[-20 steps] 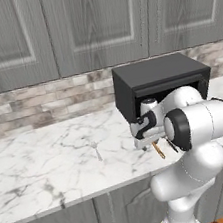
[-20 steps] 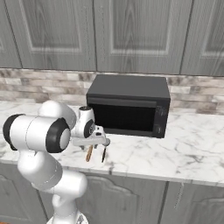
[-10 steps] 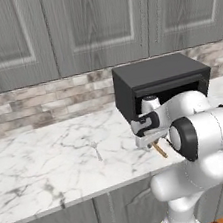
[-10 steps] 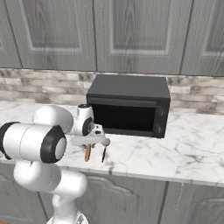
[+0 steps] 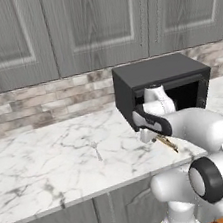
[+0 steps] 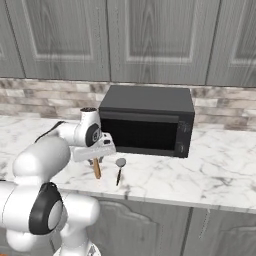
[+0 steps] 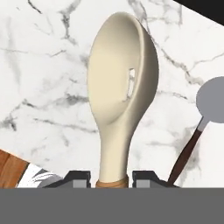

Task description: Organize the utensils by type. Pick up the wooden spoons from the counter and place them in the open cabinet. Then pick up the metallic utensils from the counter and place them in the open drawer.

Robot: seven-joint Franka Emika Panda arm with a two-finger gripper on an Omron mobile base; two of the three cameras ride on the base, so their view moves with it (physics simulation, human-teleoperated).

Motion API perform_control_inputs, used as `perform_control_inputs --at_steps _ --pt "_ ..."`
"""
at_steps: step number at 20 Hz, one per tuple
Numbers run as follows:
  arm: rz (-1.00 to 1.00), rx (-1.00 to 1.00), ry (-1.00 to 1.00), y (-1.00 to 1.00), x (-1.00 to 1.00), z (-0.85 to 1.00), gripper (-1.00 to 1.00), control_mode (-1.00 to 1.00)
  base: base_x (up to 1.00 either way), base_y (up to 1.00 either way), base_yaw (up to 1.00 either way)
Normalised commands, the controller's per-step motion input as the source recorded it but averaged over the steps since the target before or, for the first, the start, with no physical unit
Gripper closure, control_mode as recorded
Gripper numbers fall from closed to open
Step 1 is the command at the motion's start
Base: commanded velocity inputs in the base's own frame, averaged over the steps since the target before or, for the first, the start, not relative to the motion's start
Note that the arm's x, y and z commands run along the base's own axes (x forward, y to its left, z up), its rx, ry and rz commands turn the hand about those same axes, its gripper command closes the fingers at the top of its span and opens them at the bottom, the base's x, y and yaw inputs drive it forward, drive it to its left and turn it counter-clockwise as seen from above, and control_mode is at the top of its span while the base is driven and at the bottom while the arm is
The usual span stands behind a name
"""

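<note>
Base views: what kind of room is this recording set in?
A kitchen, rendered rather than real: a marble counter with a black oven on it, grey panelled cabinets above, a brick-look backsplash behind.

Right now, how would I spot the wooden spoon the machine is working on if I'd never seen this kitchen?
Find the black oven on the marble counter. Just above the counter, in front of its left end, the gripper is closed around the wooden spoon. Its orange-brown handle and pale slotted head set it apart from the metal spoon beside it, which has a round grey bowl and a dark handle.
</note>
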Motion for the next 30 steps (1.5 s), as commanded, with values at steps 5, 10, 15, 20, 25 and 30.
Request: perform_control_inputs --at_steps 5,10,15,20,25,30 --pt "0.41 -0.04 -0.06 0.09 -0.55 0.64 1.0 -1.0 0.0 0.0 0.0" --pt "0.52 -0.1 -0.15 0.0 -0.58 0.68 1.0 -1.0 0.0 0.0 0.0" --pt "0.41 -0.06 -0.14 0.08 -0.57 0.58 1.0 -1.0 0.0 0.0 0.0" --pt "0.25 0.0 -0.01 0.18 -0.52 0.63 1.0 -1.0 0.0 0.0 0.0" --pt "0.21 -0.01 -0.07 0.11 -0.5 0.7 1.0 -1.0 0.0 0.0 0.0" --pt "0.16 -0.08 -0.01 0.1 -0.4 0.54 1.0 -1.0 0.0 0.0 0.0"
